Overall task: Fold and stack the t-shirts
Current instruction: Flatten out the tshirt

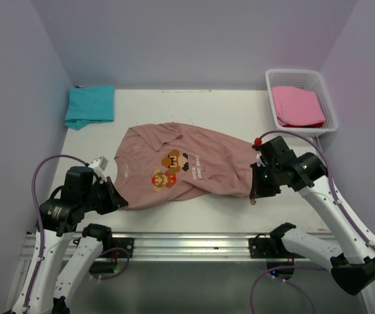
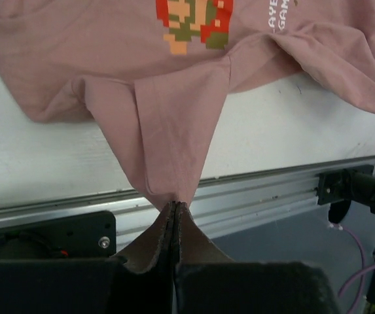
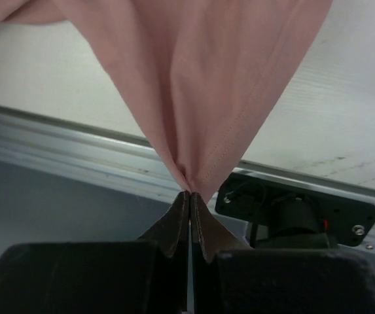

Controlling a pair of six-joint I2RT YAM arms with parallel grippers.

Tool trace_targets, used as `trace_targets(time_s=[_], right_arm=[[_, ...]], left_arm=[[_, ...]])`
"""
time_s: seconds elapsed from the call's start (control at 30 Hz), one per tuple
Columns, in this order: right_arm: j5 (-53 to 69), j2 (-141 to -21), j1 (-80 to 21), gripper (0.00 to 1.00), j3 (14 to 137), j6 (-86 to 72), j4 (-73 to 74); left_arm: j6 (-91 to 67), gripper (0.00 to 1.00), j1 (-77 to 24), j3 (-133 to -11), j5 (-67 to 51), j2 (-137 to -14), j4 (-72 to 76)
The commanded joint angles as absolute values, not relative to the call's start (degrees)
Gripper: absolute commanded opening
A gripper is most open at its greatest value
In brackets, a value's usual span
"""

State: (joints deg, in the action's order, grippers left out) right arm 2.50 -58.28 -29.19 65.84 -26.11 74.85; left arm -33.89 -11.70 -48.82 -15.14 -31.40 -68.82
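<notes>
A dusty salmon-brown t-shirt [image 1: 180,163] with a pixel-character print lies spread between both arms on the white table. My left gripper [image 1: 116,200] is shut on its sleeve [image 2: 174,118], the cloth pinched at the fingertips [image 2: 174,204] and pulled taut. My right gripper [image 1: 254,190] is shut on the shirt's other corner [image 3: 200,85], which rises in a stretched cone from the tips [image 3: 190,193]. A folded teal t-shirt [image 1: 90,106] lies at the back left. A pink t-shirt [image 1: 297,106] sits in the basket.
A white plastic basket [image 1: 327,98] stands at the back right corner. An aluminium rail [image 1: 187,243] runs along the table's near edge, with the arm bases bolted to it. Pale walls close in the left, right and back.
</notes>
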Motion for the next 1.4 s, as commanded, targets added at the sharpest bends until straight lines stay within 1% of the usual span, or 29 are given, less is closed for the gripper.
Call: trace_targets(time_s=[0.0, 0.03, 0.1, 0.33, 0.43, 0.47, 0.5, 0.53, 0.57, 0.6, 0.63, 0.67, 0.7, 0.73, 0.77, 0.87, 0.9, 0.93, 0.97, 1.0, 1.03, 1.07, 1.1, 1.13, 1.17, 1.2, 1.23, 1.37], right_arm=[[15.27, -55.64, -29.27, 0.0, 65.39, -27.33, 90.88], [17.03, -55.46, -29.53, 0.0, 65.48, -27.68, 90.88], [16.79, -55.55, -29.62, 0.0, 65.3, -27.78, 90.88], [12.75, -55.11, -29.62, 0.0, 60.39, -29.79, 88.07], [11.08, -55.72, -29.62, 0.0, 57.84, -30.14, 87.1], [10.64, -55.81, -29.62, 0.04, 57.22, -30.06, 87.01], [9.24, -55.55, -29.71, 0.3, 56.61, -29.97, 86.84], [8.27, -55.55, -29.62, 0.41, 56.25, -30.14, 86.66], [7.57, -55.46, -29.62, 0.48, 56.34, -30.49, 85.88], [6.43, -55.28, -29.71, 0.62, 57.12, -31.19, 85.26], [5.98, -55.11, -29.62, 0.66, 57.74, -31.46, 83.6], [5.28, -55.02, -29.62, 0.74, 58.44, -31.9, 82.37], [3.88, -54.85, -29.62, 0.88, 59.84, -32.95, 81.31], [3.35, -54.84, -29.71, 0.89, 60.2, -33.39, 78.51], [2.73, -55.1, -29.62, 0.94, 60.47, -34.01, 76.92], [-1.22, -58.44, -29.71, 0.93, 60.56, -33.84, 70.16], [-2.1, -59.84, -29.62, 0.92, 60.64, -33.58, 67.7], [-3.41, -63.68, -29.62, 0.89, 60.64, -33.05, 63.33], [-4.47, -65.72, -29.62, 0.73, 60.91, -32.61, 61.11], [-4.92, -68.35, -29.62, 0.52, 61.95, -31.91, 58.91], [-5.18, -70.81, -29.53, 0.29, 63.09, -31.38, 55.41], [-6.23, -76.58, -29.53, 0.0, 64.67, -30.16, 54.5], [-7.63, -79.16, -29.53, 0.0, 68.52, -29.71, 54.06], [-11.3, -84.24, -29.36, 0.0, 70.38, -29.19, 52.49], [-13.16, -86.29, -29.27, 0.0, 74.14, -28.22, 51.86], [-14.49, -88.05, -27.96, 0.0, 75.83, -27.86, 50.99], [-14.76, -89.98, -27.17, 0.0, 77.42, -27.43, 48.89], [-15.47, -99.46, -22.51, 0.0, 86.55, -26.72, 48.51]], left_arm=[[-36.04, 0.0, -11.51, -49.49, -23.36, -29.02, -75.58], [-36.04, 0.0, -11.51, -49.05, -25.82, -28.57, -75.59], [-35.77, 0.0, -11.6, -47.12, -26.89, -28.04, -75.59], [-34.8, 0.0, -11.51, -45.71, -19.25, -27.86, -74.45], [-35.33, 0.0, -11.51, -42.02, -21.35, -27.42, -72.86], [-35.51, 0.0, -11.6, -41.66, -20.92, -27.16, -72.86], [-35.68, 0.07, -11.51, -42.18, -20.22, -26.72, -72.86], [-35.86, 0.28, -11.51, -42.97, -17.95, -26.72, -73.04], [-36.03, 0.39, -11.6, -45.33, -16.8, -26.72, -73.04], [-36.64, 0.57, -11.51, -46.74, -15.74, -26.98, -72.6], [-36.91, 0.71, -11.51, -48.15, -13.99, -26.81, -72.08], [-37.09, 0.8, -11.51, -49.38, -13.28, -26.63, -71.2], [-37.09, 0.94, -11.6, -51.13, -12.58, -26.72, -68.93], [-37.09, 0.97, -11.6, -51.76, -11.26, -27.15, -68.12], [-36.92, 0.99, -11.51, -52.64, -11.08, -28.55, -67.07], [-35.51, 1.0, -11.51, -50.47, -9.85, -31.01, -59.87], [-34.64, 1.0, -11.51, -49.14, -9.06, -31.72, -54.63], [-34.37, 0.99, -11.51, -47.74, -7.92, -32.77, -51.62], [-34.02, 0.97, -11.51, -45.46, -8.0, -35.65, -48.46], [-33.58, 0.88, -11.6, -44.48, -8.78, -37.34, -41.73], [-33.49, 0.82, -11.51, -43.6, -8.61, -39.18, -38.18], [-33.05, 0.72, -11.51, -43.33, -8.44, -43.46, -32.4], [-32.44, 0.45, -11.6, -43.59, -8.87, -45.85, -29.73], [-31.82, 0.3, -11.51, -44.38, -8.88, -50.4, -27.1], [-30.86, 0.05, -11.51, -45.08, -8.88, -52.62, -22.46], [-29.72, 0.0, -11.6, -46.04, -8.35, -55.08, -20.5], [-29.01, 0.0, -11.51, -47.97, -8.18, -59.98, -18.56], [-26.37, 0.0, -11.51, -54.04, -10.01, -71.87, -11.71]])
